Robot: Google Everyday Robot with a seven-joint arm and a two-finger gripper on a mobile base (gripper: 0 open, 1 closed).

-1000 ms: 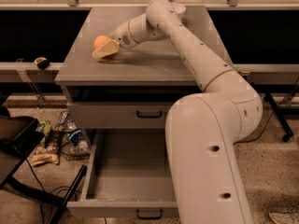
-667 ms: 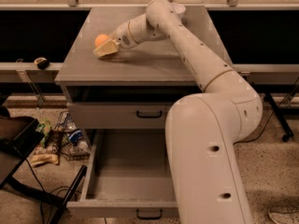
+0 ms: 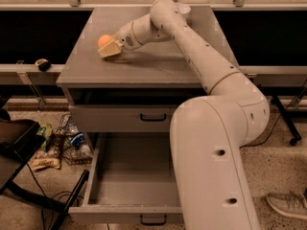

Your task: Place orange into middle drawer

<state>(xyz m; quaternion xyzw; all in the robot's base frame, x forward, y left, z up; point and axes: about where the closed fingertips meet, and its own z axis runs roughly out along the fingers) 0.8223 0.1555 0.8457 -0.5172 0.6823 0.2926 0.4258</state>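
Note:
The orange [image 3: 103, 40] sits on the left part of the grey cabinet top [image 3: 158, 63]. My gripper [image 3: 108, 47] is at the orange, its cream fingers [image 3: 111, 49] around the fruit's near right side. The arm reaches in from the lower right across the cabinet top. The middle drawer [image 3: 132, 186] is pulled wide open below, a deep grey tray with a small black handle [image 3: 152, 220] on its front. Nothing lies in it. The drawer front above it [image 3: 144, 119] is shut.
My arm's large white base [image 3: 211, 162] stands right of the open drawer and covers its right side. A wire basket with snack packets [image 3: 72, 143] sits on the floor at left, beside a dark chair [image 3: 14, 157]. A shoe [image 3: 288, 205] shows at lower right.
The gripper and the orange stay in the same place on the cabinet top. The gripper has closed, and the shoe at lower right has moved.

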